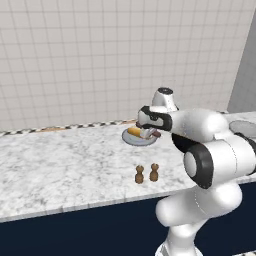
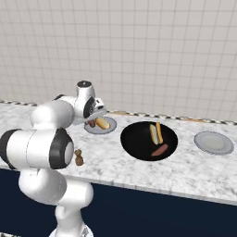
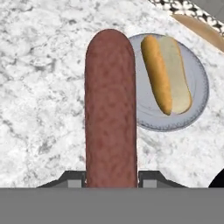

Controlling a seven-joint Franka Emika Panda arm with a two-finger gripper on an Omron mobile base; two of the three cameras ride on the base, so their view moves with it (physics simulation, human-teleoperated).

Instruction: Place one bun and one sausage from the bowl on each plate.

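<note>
My gripper [image 3: 110, 177] is shut on a reddish-brown sausage [image 3: 110, 109], which hangs just above the counter at the left edge of a small grey plate [image 3: 192, 109]. A bun [image 3: 166, 74] lies on that plate. From the right base view the gripper [image 2: 95, 121] holds the sausage [image 2: 92, 123] over the near-left rim of this plate [image 2: 107, 129]. To its right stands the black bowl [image 2: 134, 139], with one bun [image 2: 155, 133] and one sausage [image 2: 159, 150] in it. A second grey plate [image 2: 213, 142] lies bare beyond the bowl.
Two small brown shakers [image 1: 139, 174] [image 1: 154, 172] stand on the marble counter [image 1: 60, 160] in front of the plate, near the front edge. A tiled wall [image 1: 100, 60] closes off the back of the counter.
</note>
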